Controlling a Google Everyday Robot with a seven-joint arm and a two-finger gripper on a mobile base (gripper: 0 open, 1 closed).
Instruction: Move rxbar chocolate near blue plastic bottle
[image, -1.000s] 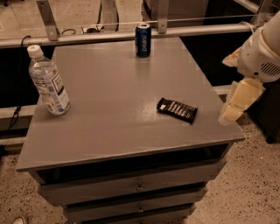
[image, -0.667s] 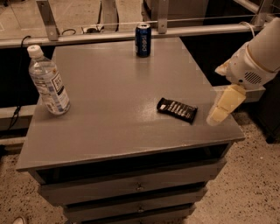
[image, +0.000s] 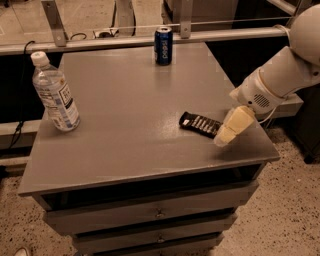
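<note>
The rxbar chocolate (image: 199, 123) is a flat black wrapper with white lettering, lying on the right part of the grey cabinet top (image: 130, 110). The blue plastic bottle (image: 54, 93) is clear with a white cap and stands upright near the left edge. My gripper (image: 227, 131) comes in from the right on a white arm and hangs low just right of the bar's right end, very close to it.
A dark-blue soda can (image: 163, 45) stands at the back edge of the top. A metal rail and glass panel (image: 125, 37) run behind the cabinet. Drawers (image: 159, 214) are below the front edge. Speckled floor lies to the right.
My gripper has moved left and down over the cabinet's right edge, closing in on the bar's right end. The bar, bottle and can have not moved.
</note>
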